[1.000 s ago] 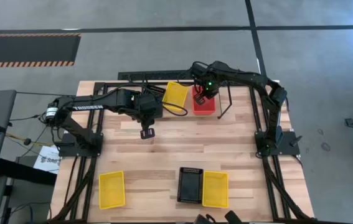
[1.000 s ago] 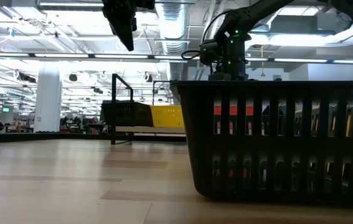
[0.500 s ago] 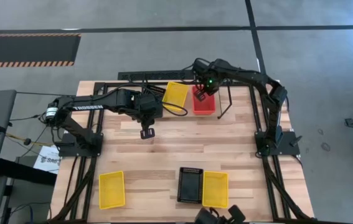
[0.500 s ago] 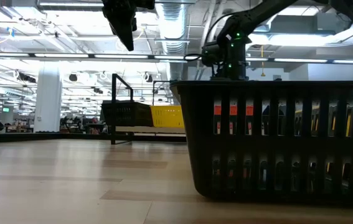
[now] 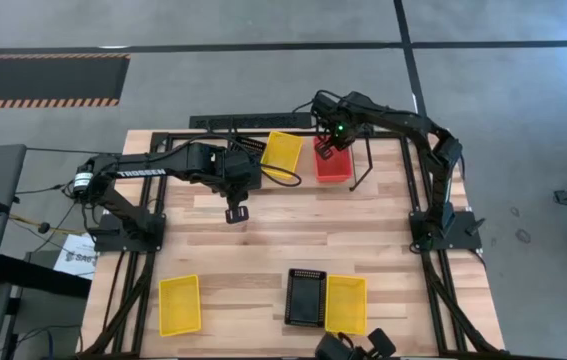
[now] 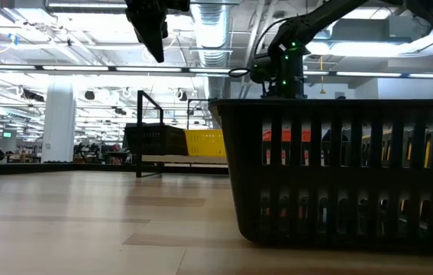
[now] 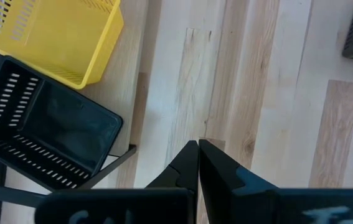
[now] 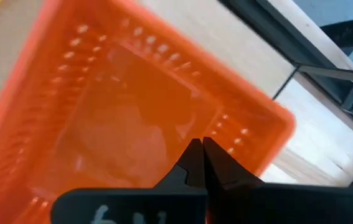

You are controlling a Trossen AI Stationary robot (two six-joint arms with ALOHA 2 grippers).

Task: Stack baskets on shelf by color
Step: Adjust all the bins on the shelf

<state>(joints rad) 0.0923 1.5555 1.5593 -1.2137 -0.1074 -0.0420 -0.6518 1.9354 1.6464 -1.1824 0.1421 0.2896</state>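
The shelf stands at the table's far edge. On it sit a black basket, a yellow basket and a red-orange basket, side by side. My right gripper is shut and points down into the red-orange basket. My left gripper is shut and hangs high over bare wood, nearer than the shelf. Three more baskets rest flat near the table's near edge: yellow, black and yellow. My right gripper's shut fingertips stand over the floor of the red-orange basket, near its far wall. I cannot tell whether they touch it.
In the low view the near black basket fills the foreground and hides the right gripper's tips. The shelf's upright post rises at its left end. Bare wood lies mid-table between the shelf and the near baskets. The black rail frame borders the table.
My right gripper has drifted a little toward the table's far edge over the red-orange basket, staying shut. The left arm has kept still.
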